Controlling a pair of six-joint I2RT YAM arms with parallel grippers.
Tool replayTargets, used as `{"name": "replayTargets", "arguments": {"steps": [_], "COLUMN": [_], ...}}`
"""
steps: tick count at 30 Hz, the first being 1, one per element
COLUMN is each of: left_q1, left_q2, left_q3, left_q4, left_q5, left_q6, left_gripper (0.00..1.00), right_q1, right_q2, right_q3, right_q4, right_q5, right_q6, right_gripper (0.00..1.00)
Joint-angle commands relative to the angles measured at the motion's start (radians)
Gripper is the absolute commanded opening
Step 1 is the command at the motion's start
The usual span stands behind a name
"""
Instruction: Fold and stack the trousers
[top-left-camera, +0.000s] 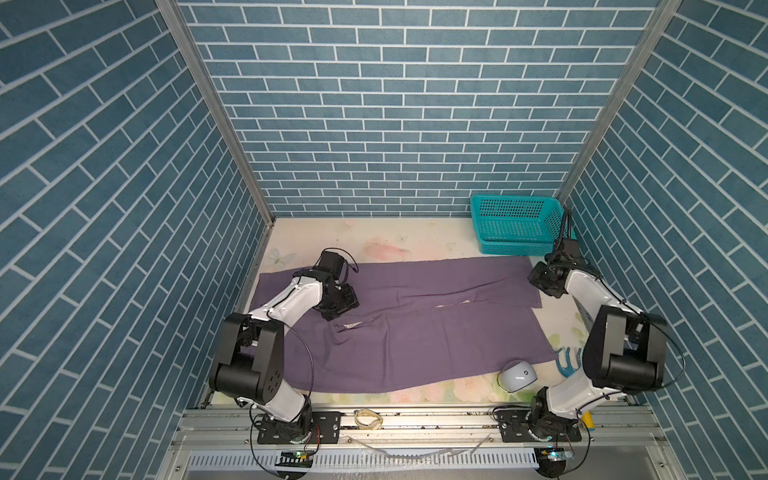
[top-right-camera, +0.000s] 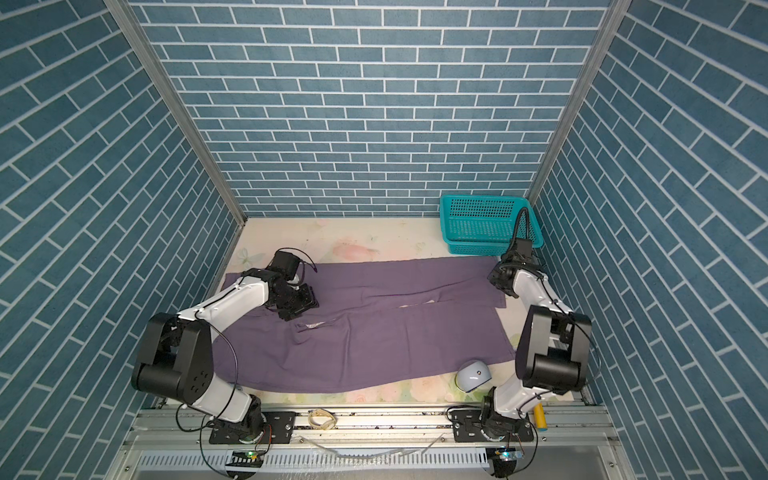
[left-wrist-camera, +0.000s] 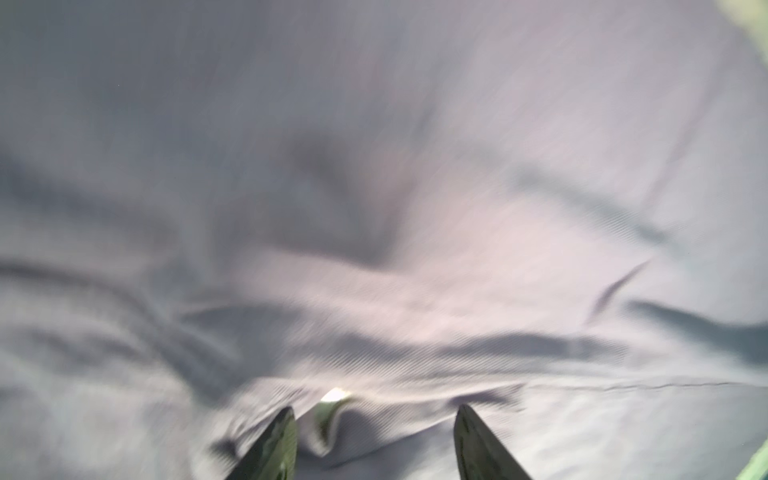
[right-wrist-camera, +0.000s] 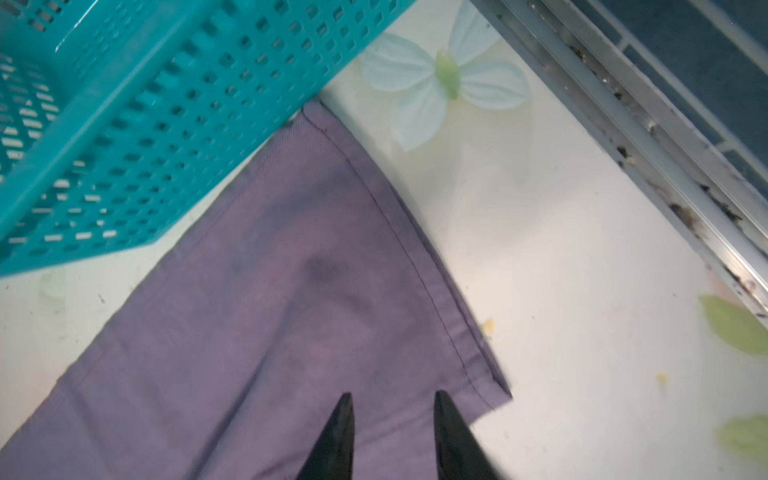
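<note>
Lying flat on the flowery worktop (top-left-camera: 374, 241) in both top views, the purple trousers (top-left-camera: 415, 332) are spread out wide. The waist end is by the left arm (top-left-camera: 286, 299) and the two leg ends are by the right arm (top-left-camera: 590, 291). The far leg end sits just beside the teal basket (top-left-camera: 515, 224). The left arm hangs over the waist part and the right arm over the far leg end. The cloth looks thin, soft and light. I think it will flop and wrinkle when it is lifted, and one layer may slide on the other. The best spots to hold look like the waist edge and the sewn leg ends, one arm at each, so the fold comes out even.

The left wrist view is blurry. The left jaws are spread apart over wrinkly cloth and pinch nothing. A small bump of cloth sits between them.

In the right wrist view, the right jaws are a little apart above the leg end, near its stitched hem (right-wrist-camera: 436, 291). They hold nothing. The corner of the leg reaches the basket.

No words, labels or brand names can be read in any view.
</note>
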Motion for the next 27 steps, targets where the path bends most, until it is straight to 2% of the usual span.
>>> {"name": "replayTargets", "arguments": {"steps": [1, 6, 13, 16, 17, 21, 27], "left_q1": [0.006, 0.006, 0.016, 0.032, 0.038, 0.062, 0.080], "left_q2": [0.042, 0.069, 0.098, 0.118, 0.118, 0.122, 0.124], "left_q3": [0.026, 0.034, 0.053, 0.066, 0.068, 0.066, 0.071], "left_q4": [-0.023, 0.002, -0.004, -0.007, -0.002, 0.016, 0.028], "left_q5": [0.006, 0.028, 0.054, 0.072, 0.075, 0.086, 0.093], "left_q6": [0.010, 0.008, 0.038, 0.044, 0.043, 0.036, 0.030], "left_gripper": [0.61, 0.61, 0.62, 0.62, 0.62, 0.62, 0.62], "right_q1": [0.005, 0.001, -0.003, -0.023, -0.036, -0.078, -0.182], "right_q2": [-0.070, -0.132, -0.108, -0.077, -0.070, -0.049, -0.093], "right_q3": [-0.104, -0.213, -0.271, -0.280, -0.283, -0.287, -0.323], "right_q4": [-0.068, -0.148, -0.178, -0.151, -0.139, -0.118, -0.115], "right_q5": [-0.023, -0.001, 0.005, -0.007, -0.024, -0.072, -0.156], "right_q6": [0.023, 0.004, 0.004, 0.016, 0.024, 0.044, 0.075], "right_gripper": [0.31, 0.35, 0.41, 0.36, 0.30, 0.00, 0.00]}}
